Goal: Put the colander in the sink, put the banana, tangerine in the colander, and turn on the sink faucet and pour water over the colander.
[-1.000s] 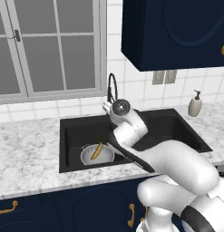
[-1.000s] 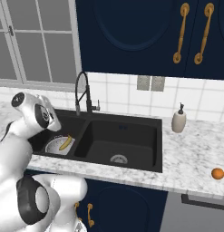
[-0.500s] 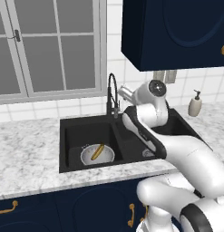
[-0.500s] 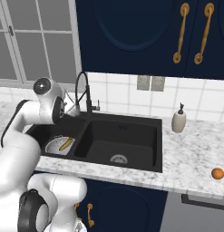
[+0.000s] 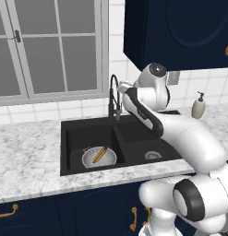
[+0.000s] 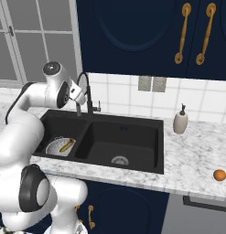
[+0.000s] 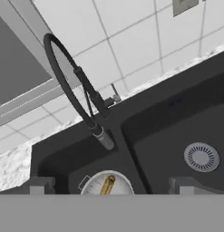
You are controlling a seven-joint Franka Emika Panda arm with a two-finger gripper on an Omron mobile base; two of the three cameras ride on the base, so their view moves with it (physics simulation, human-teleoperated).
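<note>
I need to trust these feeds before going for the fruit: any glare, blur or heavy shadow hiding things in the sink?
Left base view: flat even light, no glare; colander and banana read clearly against the black sink. Right base view: sharp, tangerine distinct. Hand view: slightly soft, tilted, faucet crisp enough.

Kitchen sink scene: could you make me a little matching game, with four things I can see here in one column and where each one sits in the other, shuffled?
Things:
1. banana
2. tangerine
3. colander
4. soap dispenser

Places:
A. on the counter by the wall, just right of the sink
B. in the sink's left basin
C. inside the colander
D. alone on the counter, far to the right near the front edge

Pairs: 1-C, 2-D, 3-B, 4-A
</note>
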